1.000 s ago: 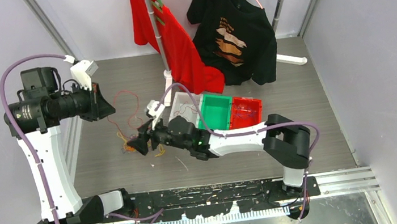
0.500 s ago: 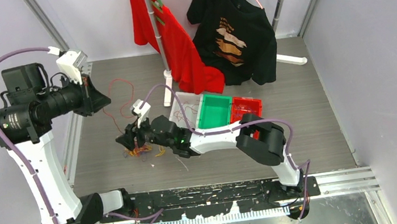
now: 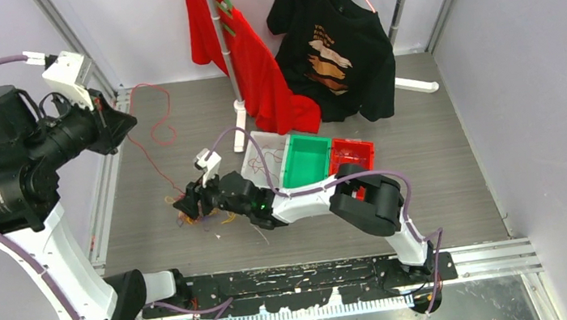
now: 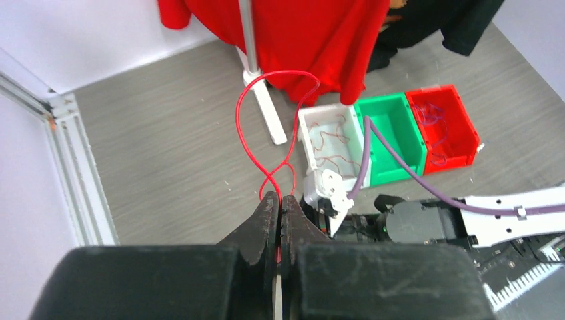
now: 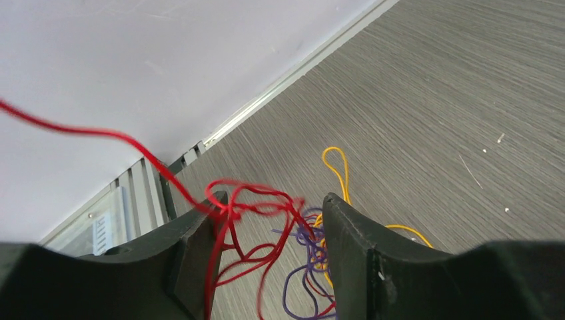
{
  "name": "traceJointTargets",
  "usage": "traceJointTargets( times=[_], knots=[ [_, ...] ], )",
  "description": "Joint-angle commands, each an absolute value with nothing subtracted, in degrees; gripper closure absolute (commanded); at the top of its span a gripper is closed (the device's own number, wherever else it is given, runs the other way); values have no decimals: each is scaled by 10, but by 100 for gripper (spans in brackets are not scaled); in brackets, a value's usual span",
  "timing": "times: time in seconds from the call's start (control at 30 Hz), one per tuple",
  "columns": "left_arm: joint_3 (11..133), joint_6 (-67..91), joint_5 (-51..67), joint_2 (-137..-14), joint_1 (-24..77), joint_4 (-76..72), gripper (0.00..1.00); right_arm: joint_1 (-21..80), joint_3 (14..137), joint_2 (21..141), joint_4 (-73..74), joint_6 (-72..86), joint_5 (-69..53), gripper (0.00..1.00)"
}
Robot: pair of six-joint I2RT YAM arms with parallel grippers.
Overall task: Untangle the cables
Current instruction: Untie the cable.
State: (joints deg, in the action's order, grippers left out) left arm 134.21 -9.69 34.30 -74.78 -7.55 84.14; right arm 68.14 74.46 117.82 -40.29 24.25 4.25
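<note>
A tangle of thin red, yellow and purple cables (image 3: 201, 212) lies on the grey floor left of centre. My left gripper (image 3: 118, 115) is raised at the far left and shut on a red cable (image 3: 150, 148), which runs loosely from its jaws down to the tangle. In the left wrist view the gripper (image 4: 280, 199) pinches this red cable (image 4: 248, 140), which loops ahead of the tips. My right gripper (image 3: 185, 206) is low over the tangle and open. In the right wrist view the gripper (image 5: 273, 200) has red and purple cables (image 5: 293, 233) between its fingers.
A white bin (image 3: 261, 153) with red cables, a green bin (image 3: 306, 159) and a red bin (image 3: 352, 160) stand side by side right of the tangle. A clothes rack post (image 3: 230, 68) with a red shirt (image 3: 256, 65) and a black shirt (image 3: 340, 47) stands behind.
My left gripper has risen, pulling the red cable out longer. My right gripper has moved lower over the tangle.
</note>
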Motion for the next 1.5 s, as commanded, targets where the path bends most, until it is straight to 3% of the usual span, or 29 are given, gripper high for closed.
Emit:
traceJointTargets(
  times=[0.0, 0.37, 0.7, 1.03, 1.23, 1.47],
  knots=[
    [1371, -77, 309, -744, -74, 780, 100, 679, 726, 1177, -462, 249, 52, 39],
    [1416, -73, 233, -746, -74, 719, 100, 679, 675, 1169, -498, 244, 40, 36],
    [1400, -70, 169, -732, -74, 605, 100, 678, 672, 1187, -490, 247, 55, 41],
    [1425, -16, 208, -716, -74, 539, 100, 676, 661, 1179, -501, 244, 76, 38],
    [1383, 11, 198, -689, -73, 419, 100, 673, 647, 1171, -499, 245, 78, 38],
    [1444, 43, 182, -709, -74, 356, 100, 673, 642, 1170, -498, 247, 78, 38]
  ],
)
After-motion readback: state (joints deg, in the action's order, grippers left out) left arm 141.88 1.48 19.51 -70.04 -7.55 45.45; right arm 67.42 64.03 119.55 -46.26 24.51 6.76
